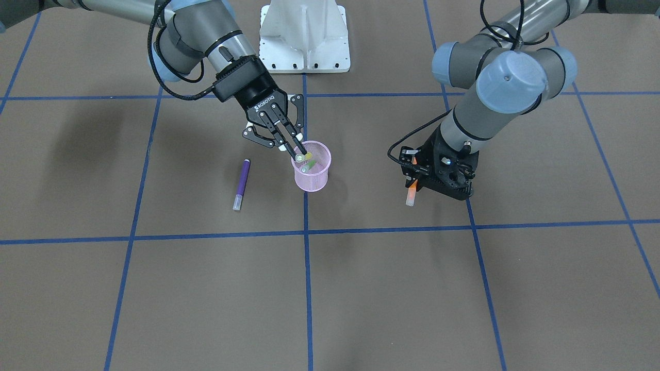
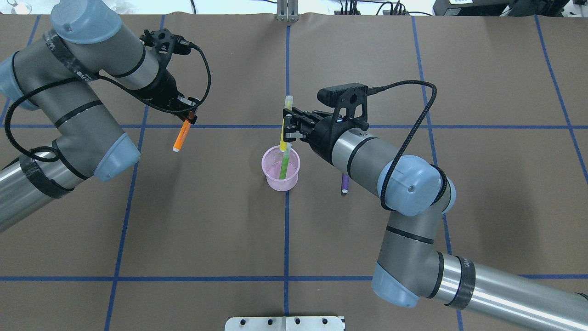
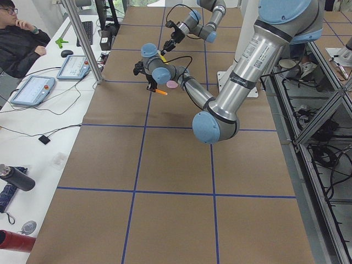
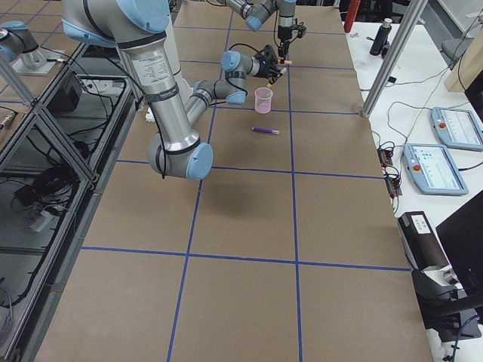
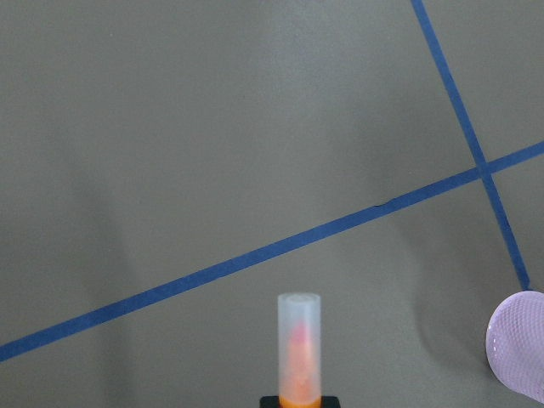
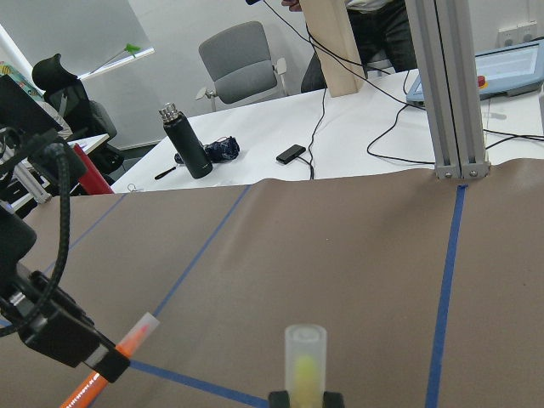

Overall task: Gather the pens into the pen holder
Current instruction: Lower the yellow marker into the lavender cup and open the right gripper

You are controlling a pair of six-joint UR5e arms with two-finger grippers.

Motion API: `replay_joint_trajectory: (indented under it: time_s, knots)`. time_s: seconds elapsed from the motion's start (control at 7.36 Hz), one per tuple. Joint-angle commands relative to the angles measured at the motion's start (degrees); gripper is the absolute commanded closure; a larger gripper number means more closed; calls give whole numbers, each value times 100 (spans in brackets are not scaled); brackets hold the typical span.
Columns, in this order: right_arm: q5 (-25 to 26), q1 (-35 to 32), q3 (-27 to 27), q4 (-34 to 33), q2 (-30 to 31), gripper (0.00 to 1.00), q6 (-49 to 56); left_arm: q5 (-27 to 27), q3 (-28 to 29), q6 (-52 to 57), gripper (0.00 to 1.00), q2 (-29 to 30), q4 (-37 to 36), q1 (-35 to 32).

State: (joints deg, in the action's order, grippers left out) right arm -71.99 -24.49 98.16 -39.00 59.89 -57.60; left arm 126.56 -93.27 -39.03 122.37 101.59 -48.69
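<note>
The right gripper (image 2: 286,128) pinches a slim yellow pen (image 2: 283,143) with a pale translucent cap, holding it nearly upright, cap up, directly over the small round pink wire-mesh pen holder (image 1: 312,180). A slim green pen (image 2: 285,166) leans inside the holder; whether the yellow pen's lower tip dips below the rim cannot be told. Well to the left, the left gripper (image 2: 190,118) is clamped on a slim orange pen (image 2: 183,135), held nearly level, and a slim purple pen (image 1: 242,180) lies flat on the brown table (image 1: 206,288) with blue tape lines, near the holder's right.
</note>
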Motion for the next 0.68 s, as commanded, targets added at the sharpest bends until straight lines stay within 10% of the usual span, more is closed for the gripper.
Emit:
replay_joint_trajectory:
  time_s: [0.0,0.41,0.54]
  knots:
    - [123,180,-200,-3,-3,100,30,-8,11,0,100,-3,10,0]
    - [510,436,-350,6,-12,100,170,-8,37,0,100,-3,10,0]
    - [545,488,-402,6,-151,40,171,-9,46,0,100,-3,10,8]
